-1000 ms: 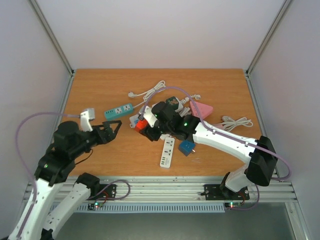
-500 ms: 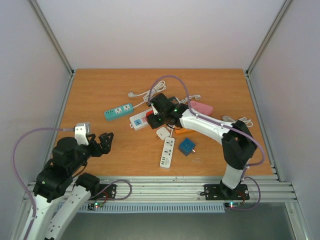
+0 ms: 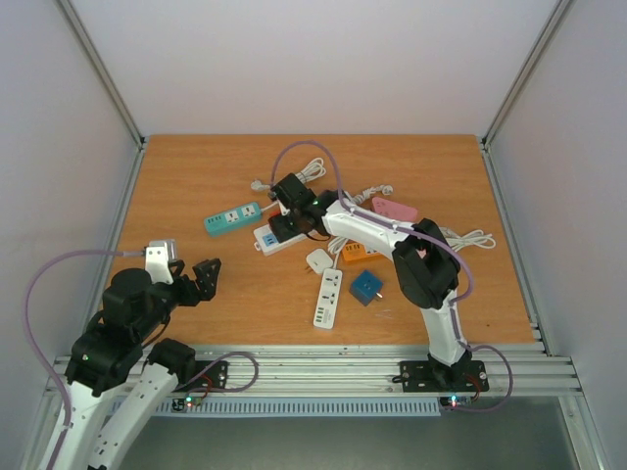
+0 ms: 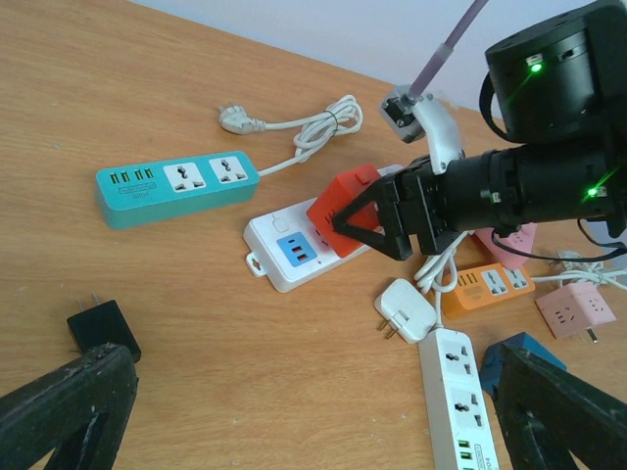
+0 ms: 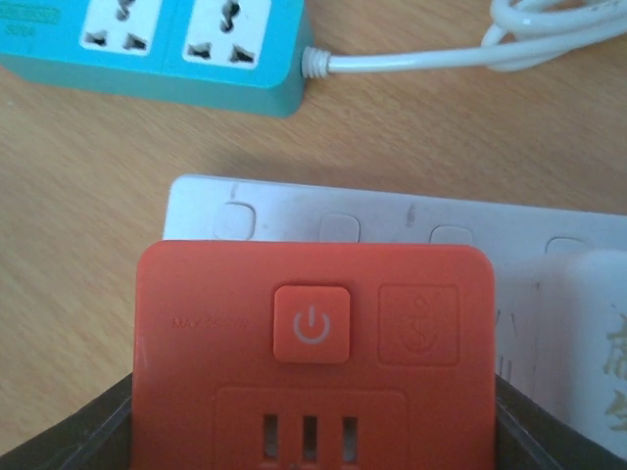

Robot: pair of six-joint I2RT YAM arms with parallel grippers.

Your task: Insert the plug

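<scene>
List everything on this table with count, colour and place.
teal strip: one, teal, left of pile
short white strip: one, white, under red adapter
long white strip: one, white, nearest the bases
red adapter: one, red, held over short strip
white plug: one, white, centre
orange strip: one, orange, by right arm
blue cube: one, blue, front
pink strip, pink cube: one each, right
black plug: one, black, left
far cable, right cable: one each, white
left gripper: open
right gripper: shut on red adapter

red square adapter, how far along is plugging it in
Done: the right gripper holds the red square adapter. In hand: it hangs tilted over the white power strip, apparently not seated. Left: press it into a socket. The left gripper is open, idle.
</scene>
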